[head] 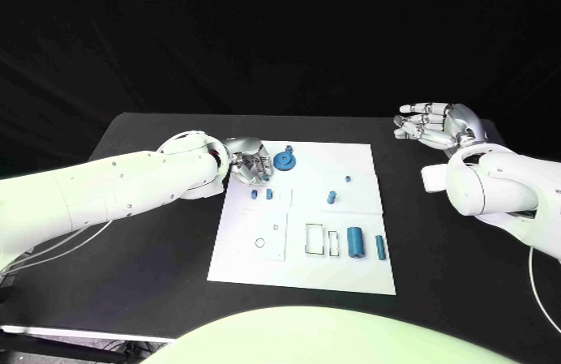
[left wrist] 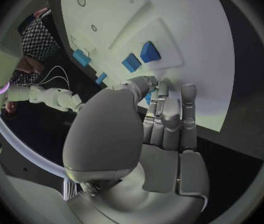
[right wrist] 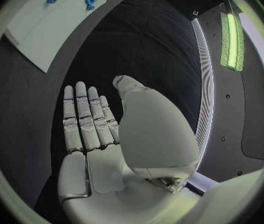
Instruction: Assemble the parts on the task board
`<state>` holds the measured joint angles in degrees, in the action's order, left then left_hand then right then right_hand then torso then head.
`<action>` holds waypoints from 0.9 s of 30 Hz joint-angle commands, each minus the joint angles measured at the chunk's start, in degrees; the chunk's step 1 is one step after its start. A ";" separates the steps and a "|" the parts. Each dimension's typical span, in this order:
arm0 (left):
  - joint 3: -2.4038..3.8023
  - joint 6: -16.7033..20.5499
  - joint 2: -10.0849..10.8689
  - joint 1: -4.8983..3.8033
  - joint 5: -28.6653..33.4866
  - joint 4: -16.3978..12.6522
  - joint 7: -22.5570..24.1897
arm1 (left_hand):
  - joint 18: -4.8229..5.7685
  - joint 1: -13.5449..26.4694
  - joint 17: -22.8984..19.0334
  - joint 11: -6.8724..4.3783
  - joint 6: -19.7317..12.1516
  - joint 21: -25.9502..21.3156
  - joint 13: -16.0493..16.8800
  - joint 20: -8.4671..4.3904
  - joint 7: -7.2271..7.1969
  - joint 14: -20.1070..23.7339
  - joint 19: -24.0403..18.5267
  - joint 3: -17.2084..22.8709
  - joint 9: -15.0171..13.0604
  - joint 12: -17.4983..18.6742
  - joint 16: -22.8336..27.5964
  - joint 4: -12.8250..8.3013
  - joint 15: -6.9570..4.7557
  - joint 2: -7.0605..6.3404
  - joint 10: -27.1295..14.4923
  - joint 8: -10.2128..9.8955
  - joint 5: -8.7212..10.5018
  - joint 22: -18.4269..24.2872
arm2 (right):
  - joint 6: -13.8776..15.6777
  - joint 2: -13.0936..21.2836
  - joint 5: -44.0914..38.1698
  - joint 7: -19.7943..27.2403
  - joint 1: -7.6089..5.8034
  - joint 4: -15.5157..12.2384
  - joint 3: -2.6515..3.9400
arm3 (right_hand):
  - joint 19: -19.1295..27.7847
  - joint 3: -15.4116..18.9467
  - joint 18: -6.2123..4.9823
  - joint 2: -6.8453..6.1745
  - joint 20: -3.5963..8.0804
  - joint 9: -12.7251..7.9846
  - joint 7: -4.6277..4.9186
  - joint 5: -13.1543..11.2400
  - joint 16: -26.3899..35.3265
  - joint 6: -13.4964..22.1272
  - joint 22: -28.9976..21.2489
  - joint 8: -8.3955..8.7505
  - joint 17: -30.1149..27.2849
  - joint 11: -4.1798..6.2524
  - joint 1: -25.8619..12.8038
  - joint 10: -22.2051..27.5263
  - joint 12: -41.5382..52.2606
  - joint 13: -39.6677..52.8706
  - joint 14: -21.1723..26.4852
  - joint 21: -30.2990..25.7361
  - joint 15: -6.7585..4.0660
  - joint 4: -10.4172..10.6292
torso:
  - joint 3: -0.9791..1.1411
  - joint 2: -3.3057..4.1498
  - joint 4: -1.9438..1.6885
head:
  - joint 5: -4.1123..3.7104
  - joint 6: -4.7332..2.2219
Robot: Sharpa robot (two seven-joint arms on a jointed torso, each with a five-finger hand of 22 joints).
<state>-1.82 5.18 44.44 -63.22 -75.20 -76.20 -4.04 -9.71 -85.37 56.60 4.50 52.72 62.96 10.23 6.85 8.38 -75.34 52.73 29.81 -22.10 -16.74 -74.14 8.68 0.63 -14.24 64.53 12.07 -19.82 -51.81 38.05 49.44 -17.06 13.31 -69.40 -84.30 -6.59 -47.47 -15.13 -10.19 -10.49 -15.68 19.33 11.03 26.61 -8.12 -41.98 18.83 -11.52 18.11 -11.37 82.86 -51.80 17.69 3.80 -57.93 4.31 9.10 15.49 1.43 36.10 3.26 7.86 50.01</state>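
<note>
My left hand [head: 246, 160] sits over the far left corner of the white board [head: 351, 271], fingers curled down together just above its surface. Just to its right lies the round blue gear [head: 285, 164], and a small blue part is at my fingertips; from the head view I cannot tell whether I am pinching it or only hovering beside it. In the left wrist view my fingers [left wrist: 169, 119] lie side by side with a sliver of blue behind them, so the part may be under them.

The blue cylinder [head: 354, 241] lies at the near right of the board, long axis running near to far. My right hand [head: 438, 126] hovers well off to the right, fingers loosely apart, holding nothing. So the small blue part is the left hand's job.
</note>
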 commanded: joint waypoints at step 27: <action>1.21 8.51 5.11 -0.03 27.86 1.97 12.96 | -0.76 0.64 -13.75 1.07 1.67 -3.94 2.09 0.64 1.09 8.87 -5.09 0.29 0.17 1.42 6.79 -1.85 1.01 0.27 -0.42 0.28 0.27 3.67 | -20.97 -1.96 -45.97 -11.86 0.06 3.71 0.05 | -9.70 -9.26 0.57 -1.41 9.79 -3.52 -0.95 -8.46 -18.10 -13.84 19.09 -1.31 12.98 5.69 0.79 -15.37 -5.74 0.01 -22.14 26.58 -8.48 -14.47 | 0.01 0.07 0.15 | -3.00 -0.01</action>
<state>-0.68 8.73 49.38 -63.19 -63.91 -73.82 0.47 -9.71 -84.79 42.74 5.30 54.57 59.11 12.26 7.48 9.26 -66.31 47.73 30.07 -21.99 -15.02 -67.24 7.15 1.67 -14.36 64.14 12.41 -19.82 -48.12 23.87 47.78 -47.01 4.45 -69.36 -80.65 -6.57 -57.47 -24.36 -10.19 -12.09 -6.04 15.97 10.13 18.33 -25.49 -55.61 36.89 -13.01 30.52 -5.90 83.89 -66.71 12.30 3.73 -79.69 29.79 0.73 1.41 1.36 36.11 3.34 5.60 50.01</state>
